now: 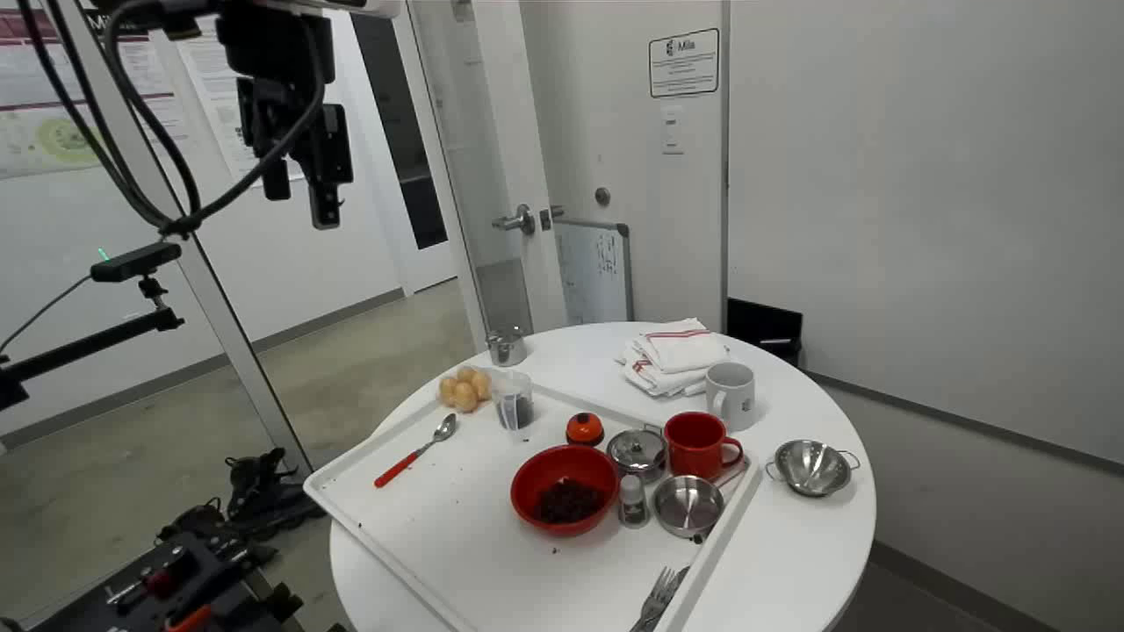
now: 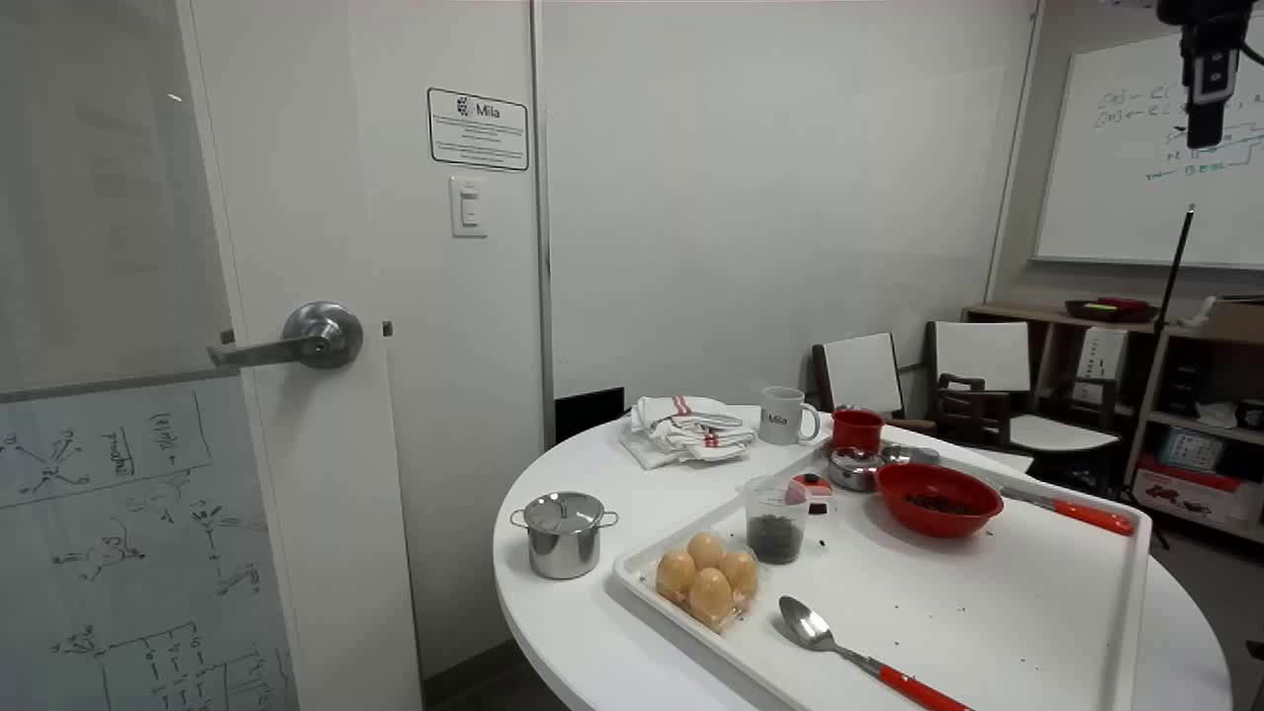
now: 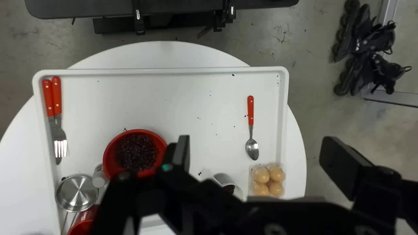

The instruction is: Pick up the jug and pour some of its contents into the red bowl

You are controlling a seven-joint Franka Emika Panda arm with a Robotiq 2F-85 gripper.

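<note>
The jug (image 1: 513, 405) is a small see-through cup with dark bits in its lower part. It stands upright on the tray beside the eggs in both exterior views. In the wrist view the jug (image 3: 224, 179) is partly covered by my gripper's body. The red bowl (image 1: 525, 485), wide and round, holds a heap of dark beans; in an exterior view the red bowl (image 2: 918, 516) sits beyond the jug (image 2: 775, 536). My gripper (image 1: 301, 200) hangs high above and away from the table. The gripper (image 3: 256, 151) is open, its fingers wide apart with nothing held.
Around the jug on the white tray (image 2: 1037, 612) are eggs (image 2: 708, 578), a red-handled spoon (image 2: 849, 652) and an orange timer (image 1: 584, 428). Near the bowl stand a shaker (image 1: 632, 502), steel pans (image 1: 688, 505) and a red mug (image 1: 698, 443). A steel pot (image 2: 564, 538) stands beyond the tray's rim.
</note>
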